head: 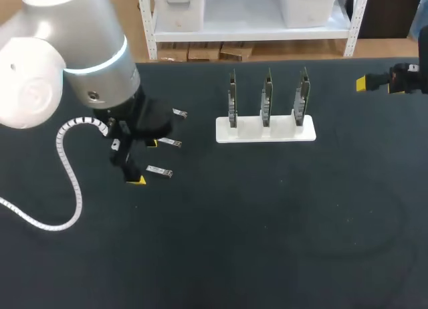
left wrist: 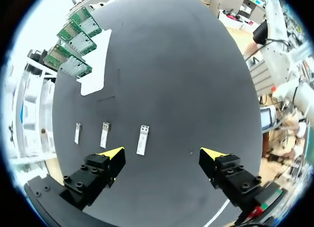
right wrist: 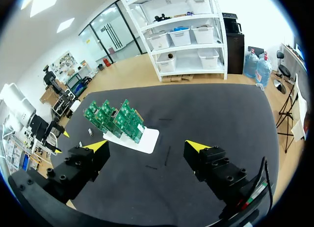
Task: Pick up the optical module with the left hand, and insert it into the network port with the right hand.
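Since the task begins with a left-hand pickup, the left gripper hangs low over the black table top with its yellow-tipped fingers spread wide and empty. Their gap is lined up on the nearest of three small silver rectangular optical modules. That module lies flat just ahead of the fingers, closer to one tip than the other, so a slight sideways correction looks needed before closing. The two neighbouring modules lie beside it in a loose row, apart from each other, which leaves a finger room on either side. Three green circuit boards stand upright in a white rectangular stand, well apart from the modules, presumably to present their network ports openly; the ports themselves are too small to make out. The right gripper sits by the table's far right edge, fingers apart and holding nothing, probably kept clear until a handover.
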